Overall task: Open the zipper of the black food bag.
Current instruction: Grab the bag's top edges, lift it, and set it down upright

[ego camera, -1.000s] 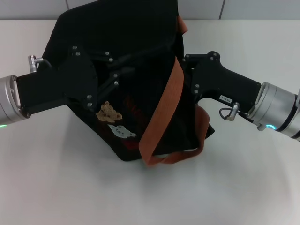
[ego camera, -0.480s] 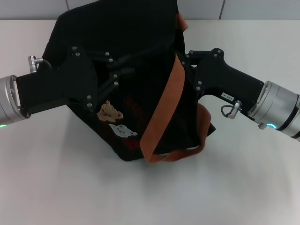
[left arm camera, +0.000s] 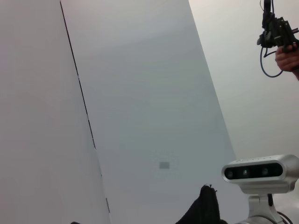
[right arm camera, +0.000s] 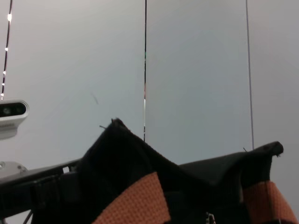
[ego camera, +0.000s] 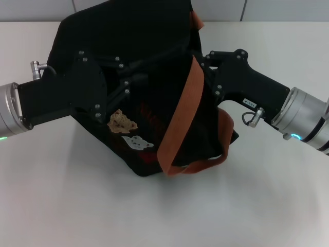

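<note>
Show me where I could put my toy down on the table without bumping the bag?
The bare table in front of the black food bag is free, between the two arms. Crowded: the left gripper presses on the bag from one side, the right gripper from the other, and the orange-brown straps hang there.

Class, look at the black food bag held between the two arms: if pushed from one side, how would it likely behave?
The black food bag looks soft: its fabric sags and creases between the left end effector and right end effector, so it would probably buckle rather than slide. Its orange-brown strap hangs limp and would likely swing. It stands tilted, so it may tip.
</note>
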